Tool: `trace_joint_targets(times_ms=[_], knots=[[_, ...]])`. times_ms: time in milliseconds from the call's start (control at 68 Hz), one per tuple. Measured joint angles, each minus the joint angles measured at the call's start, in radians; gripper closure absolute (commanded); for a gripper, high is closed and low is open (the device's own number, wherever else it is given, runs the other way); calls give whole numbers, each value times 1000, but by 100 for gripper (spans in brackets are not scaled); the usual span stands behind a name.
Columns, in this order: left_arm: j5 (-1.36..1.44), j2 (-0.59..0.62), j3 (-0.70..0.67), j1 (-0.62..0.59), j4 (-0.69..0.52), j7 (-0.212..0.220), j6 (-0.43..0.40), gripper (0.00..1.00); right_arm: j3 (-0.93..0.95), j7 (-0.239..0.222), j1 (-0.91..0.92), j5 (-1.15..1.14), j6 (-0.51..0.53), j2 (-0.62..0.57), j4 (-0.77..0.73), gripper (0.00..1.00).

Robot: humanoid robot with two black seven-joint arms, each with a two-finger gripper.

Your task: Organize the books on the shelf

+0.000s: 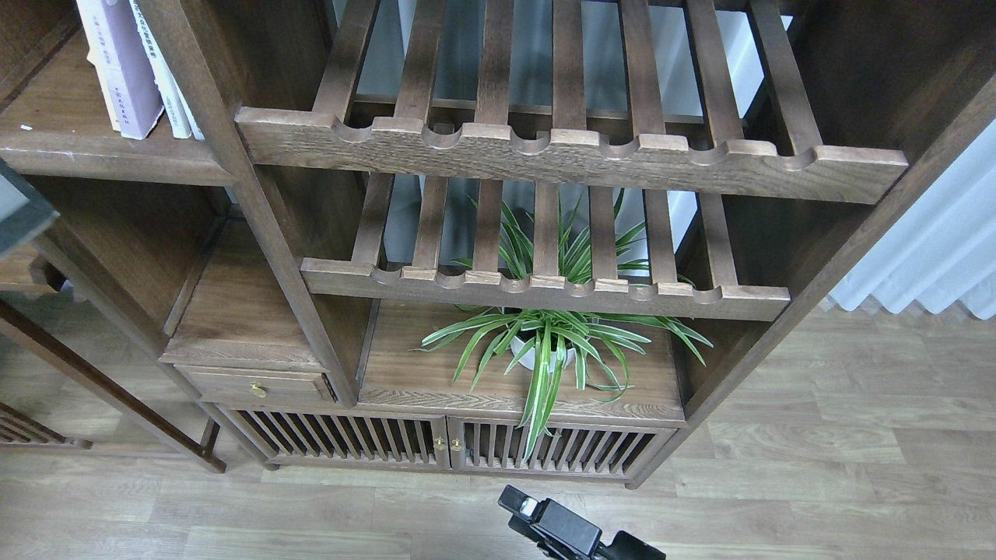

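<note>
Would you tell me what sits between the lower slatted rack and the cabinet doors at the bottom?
In the head view, a potted spider plant stands on the wooden board below the lower slatted rack; its leaves droop over the cabinet doors.

shelf (70, 144): flat dark-brown board, top left
on shelf: lavender book (124, 66) upright, thin white books (167, 74) touching its right side
lower board (436, 373): potted plant (545, 346)
floor (817, 467): cabinet feet

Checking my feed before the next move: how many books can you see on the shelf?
3, standing together at the top left on the shelf: a lavender book, then two thin white books to its right. The frame edge may hide more.
</note>
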Motion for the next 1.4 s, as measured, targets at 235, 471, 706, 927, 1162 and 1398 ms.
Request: trace_joint_targets(times_ms=[235, 471, 706, 927, 1162, 1398], knots=[[167, 0, 22, -148, 27, 18, 0, 100, 0, 0, -4, 0, 0, 6, -4, 0], [335, -5, 90, -330, 88, 31, 0, 99, -1, 0, -14, 2, 0, 5, -6, 0], [436, -9, 210, -510, 141, 33, 0, 99, 0, 0, -15, 3, 0, 2, -6, 0], [519, 2, 325, -687, 236, 34, 0, 99, -1, 0, -14, 12, 0, 6, -6, 0], [570, 2, 408, -795, 298, 27, 0, 99, -2, 0, -11, 39, 0, 6, -6, 0], [629, -28, 466, -883, 367, -1, 0, 99, -5, 0, -4, 43, 0, 28, -6, 0]])
